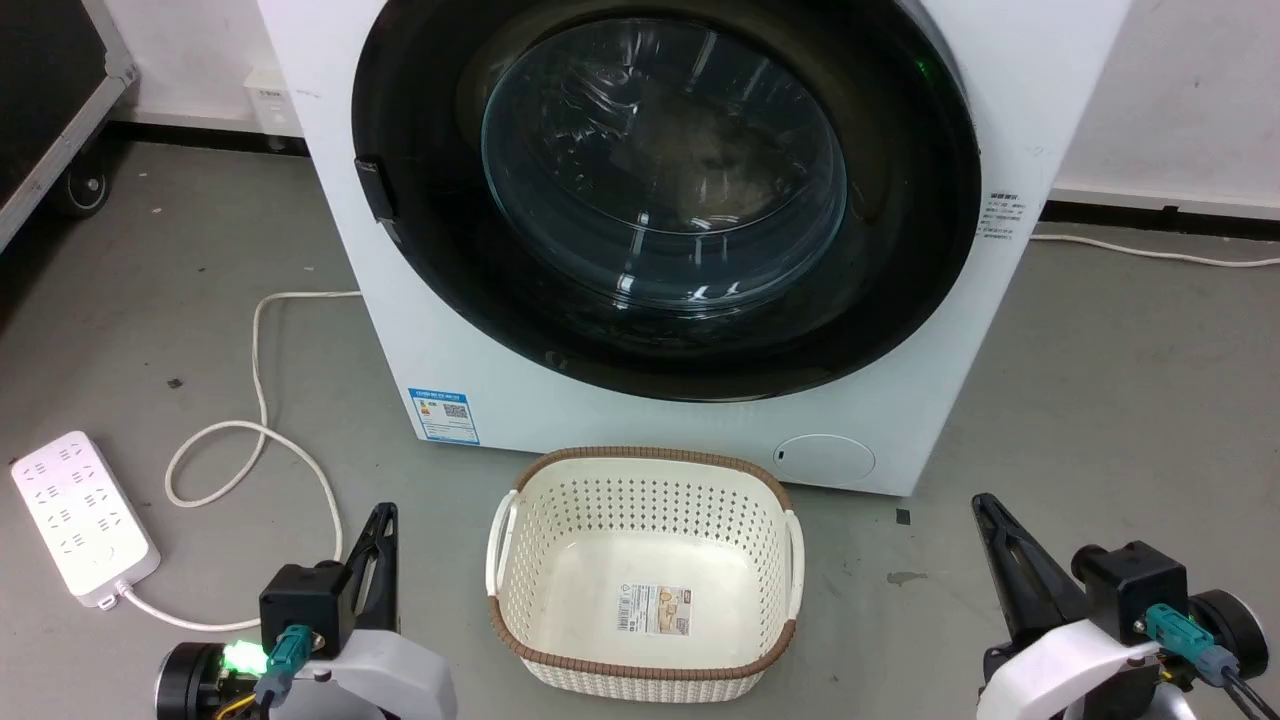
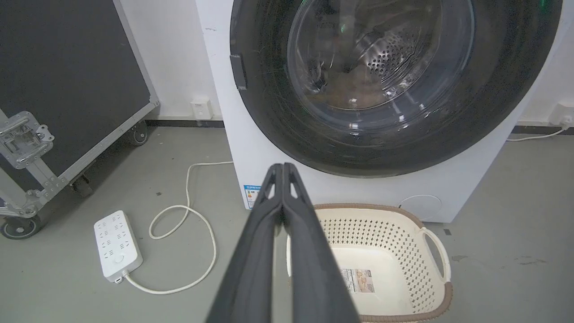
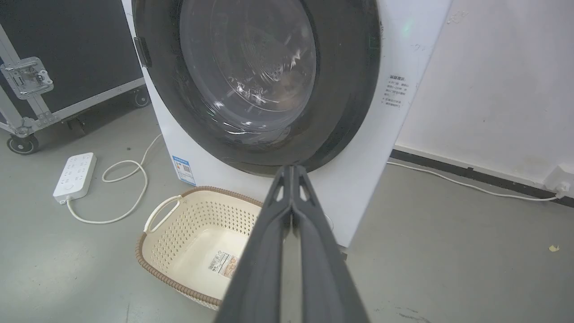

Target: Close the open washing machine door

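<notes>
The washing machine door sits flush against the white front of the washing machine. Its black rim spans nearly the full width of the front, and the clear glass bowl bulges at the centre. Through the glass, the left wrist view shows the perforated steel drum. A small dark tab sits on the door's left edge.

On the grey floor just in front of the washing machine stands a cream basket with a brown woven rim and a label on its bottom. To the left of the washing machine a white power strip lies on the floor, and its cable loops back toward the machine. A black wheeled case stands farther left, against the wall.

The left gripper is low in front of the washing machine, left of the basket, with its jaws clenched on nothing. The right gripper is low on the basket's other side, near the machine's right corner, its jaws likewise pressed together and empty. Both are apart from the door.
</notes>
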### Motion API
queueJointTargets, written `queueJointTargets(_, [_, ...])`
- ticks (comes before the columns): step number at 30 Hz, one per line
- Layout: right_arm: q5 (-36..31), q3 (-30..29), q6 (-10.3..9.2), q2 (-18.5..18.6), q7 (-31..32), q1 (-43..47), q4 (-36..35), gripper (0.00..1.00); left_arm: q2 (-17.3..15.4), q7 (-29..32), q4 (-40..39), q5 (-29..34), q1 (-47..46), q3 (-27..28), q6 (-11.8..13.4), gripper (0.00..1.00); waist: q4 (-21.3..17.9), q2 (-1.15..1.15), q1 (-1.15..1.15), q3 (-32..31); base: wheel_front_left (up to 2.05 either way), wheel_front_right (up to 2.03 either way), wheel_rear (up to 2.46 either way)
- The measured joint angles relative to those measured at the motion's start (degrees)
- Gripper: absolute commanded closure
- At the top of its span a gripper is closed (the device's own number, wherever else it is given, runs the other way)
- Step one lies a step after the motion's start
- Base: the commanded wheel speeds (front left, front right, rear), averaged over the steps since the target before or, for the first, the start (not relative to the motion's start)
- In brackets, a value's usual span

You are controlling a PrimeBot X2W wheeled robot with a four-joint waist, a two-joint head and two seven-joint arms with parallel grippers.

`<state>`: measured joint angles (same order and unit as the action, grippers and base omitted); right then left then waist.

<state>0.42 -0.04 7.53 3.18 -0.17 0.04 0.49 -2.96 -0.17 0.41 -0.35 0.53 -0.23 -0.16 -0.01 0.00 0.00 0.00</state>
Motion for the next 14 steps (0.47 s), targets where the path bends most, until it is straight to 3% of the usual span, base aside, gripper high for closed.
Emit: queueJointTargets(14, [0.0, 0.1, 0.0, 0.0, 0.1, 0.0, -0.2, 1.0, 0.1, 0.2, -0.2, 0.2, 0.0, 0.2, 0.0, 1.0, 0.0, 0.0, 0.0, 0.0, 0.0, 0.0, 0.0])
